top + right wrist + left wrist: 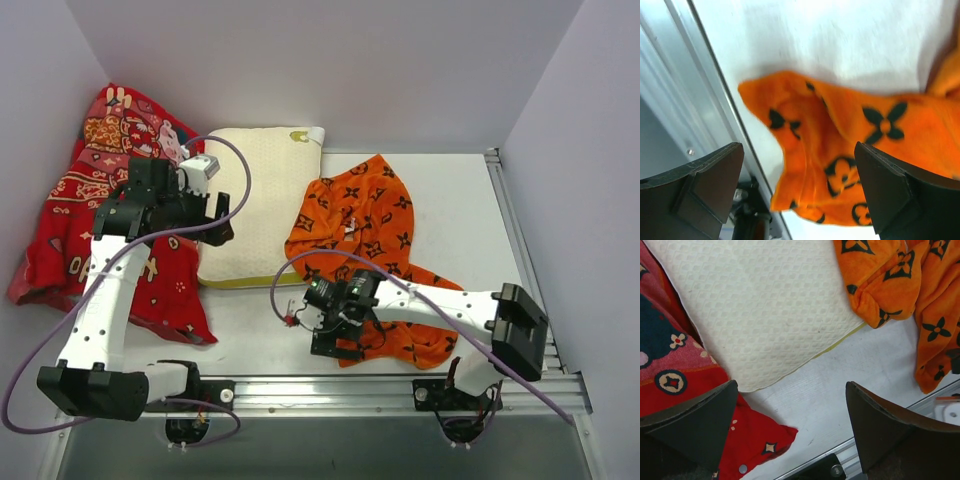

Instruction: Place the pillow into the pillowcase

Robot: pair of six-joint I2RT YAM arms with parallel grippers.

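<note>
The cream-white pillow [262, 200] lies flat at the back middle of the table, its left edge on the red cloth. To its right the orange pillowcase [372, 232] lies crumpled, black motifs showing. My left gripper [219, 220] hovers open over the pillow's near left corner. In the left wrist view the left gripper [791, 385] has nothing between its fingers, with the pillow [760, 310] and pillowcase [905, 285] beyond. My right gripper [324, 322] is open over the pillowcase's near left corner. The right wrist view shows the right gripper [799, 146] wide above a blurred pillowcase [840, 145] fold.
A red cartoon-printed cloth [95, 205] covers the left side, and its corner [755, 440] reaches under my left fingers. An aluminium rail [330, 385] runs along the near edge, also seen as the rail [685, 85]. White walls [330, 60] close the back and sides.
</note>
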